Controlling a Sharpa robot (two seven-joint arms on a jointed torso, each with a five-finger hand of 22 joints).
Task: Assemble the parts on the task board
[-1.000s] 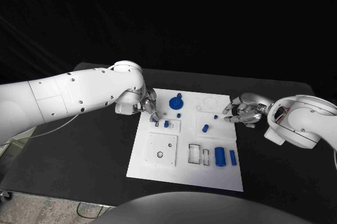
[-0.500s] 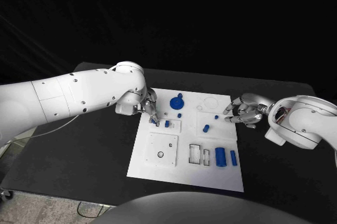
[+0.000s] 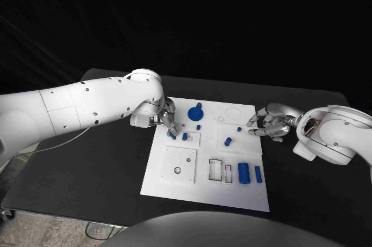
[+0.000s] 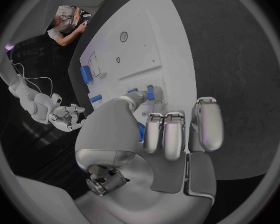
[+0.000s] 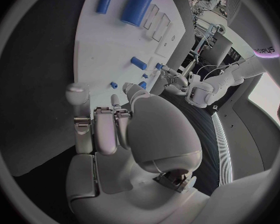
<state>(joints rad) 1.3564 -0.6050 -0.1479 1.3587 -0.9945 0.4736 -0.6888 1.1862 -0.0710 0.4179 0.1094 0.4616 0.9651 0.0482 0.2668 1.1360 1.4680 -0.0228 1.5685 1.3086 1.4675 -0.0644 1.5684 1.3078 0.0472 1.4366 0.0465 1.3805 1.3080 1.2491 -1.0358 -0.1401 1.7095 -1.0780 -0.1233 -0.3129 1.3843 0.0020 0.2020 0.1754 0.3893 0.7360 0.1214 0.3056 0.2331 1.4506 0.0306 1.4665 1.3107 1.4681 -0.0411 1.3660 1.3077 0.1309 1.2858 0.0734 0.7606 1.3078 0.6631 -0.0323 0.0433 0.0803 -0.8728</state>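
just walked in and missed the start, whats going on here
A two-armed white robot is working on a white task board on a black table. Its left hand reaches over the board's upper left, fingertips at a small blue peg; whether it grips the peg is unclear. The right hand hovers at the board's right edge, holding nothing. A large blue cylinder and a slim blue rod lie unused.

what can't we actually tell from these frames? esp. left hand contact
- Left hand, head view: fingertips sit over a small blue part on the task board; held or just touched, too small to tell.
- Same hand, left wrist view: the small blue part shows between thumb and fingertip.
- Right hand, head view: fingers curled at the board's edge; anything inside is too small to see.
- Right wrist view: right hand hides the board beneath it.
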